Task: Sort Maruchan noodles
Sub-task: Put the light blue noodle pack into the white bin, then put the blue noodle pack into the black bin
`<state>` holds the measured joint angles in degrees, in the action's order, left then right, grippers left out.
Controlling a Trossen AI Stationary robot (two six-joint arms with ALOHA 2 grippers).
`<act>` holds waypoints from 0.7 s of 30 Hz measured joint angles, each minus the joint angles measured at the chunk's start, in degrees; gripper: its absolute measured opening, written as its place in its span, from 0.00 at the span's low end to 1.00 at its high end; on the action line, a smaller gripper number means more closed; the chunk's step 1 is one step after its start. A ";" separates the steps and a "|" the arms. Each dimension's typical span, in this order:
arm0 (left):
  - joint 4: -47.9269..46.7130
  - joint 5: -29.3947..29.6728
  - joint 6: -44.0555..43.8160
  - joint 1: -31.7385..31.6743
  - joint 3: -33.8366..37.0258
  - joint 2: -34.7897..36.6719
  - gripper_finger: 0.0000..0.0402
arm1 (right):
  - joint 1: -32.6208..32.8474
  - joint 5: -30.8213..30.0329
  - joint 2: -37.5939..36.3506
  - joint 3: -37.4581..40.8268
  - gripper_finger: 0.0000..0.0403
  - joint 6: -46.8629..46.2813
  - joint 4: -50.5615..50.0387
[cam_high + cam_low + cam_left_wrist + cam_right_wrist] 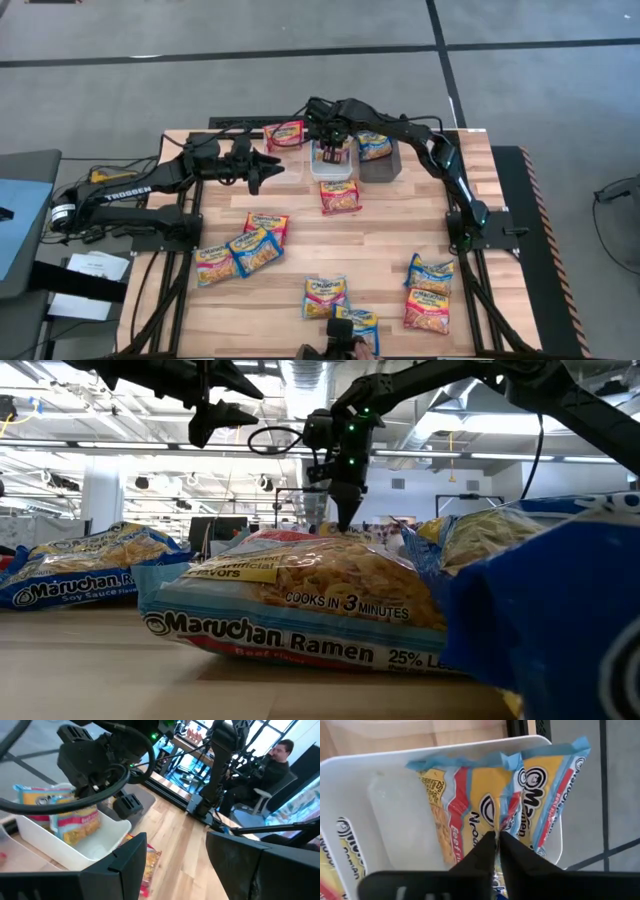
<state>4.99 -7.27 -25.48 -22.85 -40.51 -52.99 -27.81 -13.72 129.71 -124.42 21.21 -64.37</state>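
Observation:
My right gripper (496,840) reaches down into the white bin (395,775) at the table's far middle and is shut on a Maruchan noodles packet (465,805), yellow with red and blue bands. The high view shows the same gripper (333,152) over that bin (322,172). The packet lies tilted in the bin, its blue crimped end (485,760) against the far wall. My left gripper (268,167) waits open in the air to the left of the bin, holding nothing. My right gripper pinches a raised fold in the packet's wrapper (498,822), about mid-width, between its two fingertips. The fingers come steeply from above. The packet sits tilted inside the white bin, leaning on its far wall.
A dark-grey bin (380,165) right of the white one holds a blue-banded packet (375,145). Loose packets lie before the bins (340,196), near left (245,250), near middle (328,298) and near right (430,292). A person (275,760) sits beyond the table.

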 joint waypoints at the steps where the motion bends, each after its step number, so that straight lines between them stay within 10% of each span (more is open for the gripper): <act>1: -0.01 0.34 0.77 0.00 0.00 0.00 0.48 | 0.02 0.16 0.00 0.00 0.17 -0.08 0.22; 21: -0.01 2.20 2.44 -0.02 0.00 0.00 0.48 | 2.09 -1.22 -0.57 -10.73 0.41 -4.85 -11.30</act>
<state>4.97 -5.08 -23.04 -22.87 -40.51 -52.99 -25.72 -14.94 129.14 -135.16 16.36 -75.67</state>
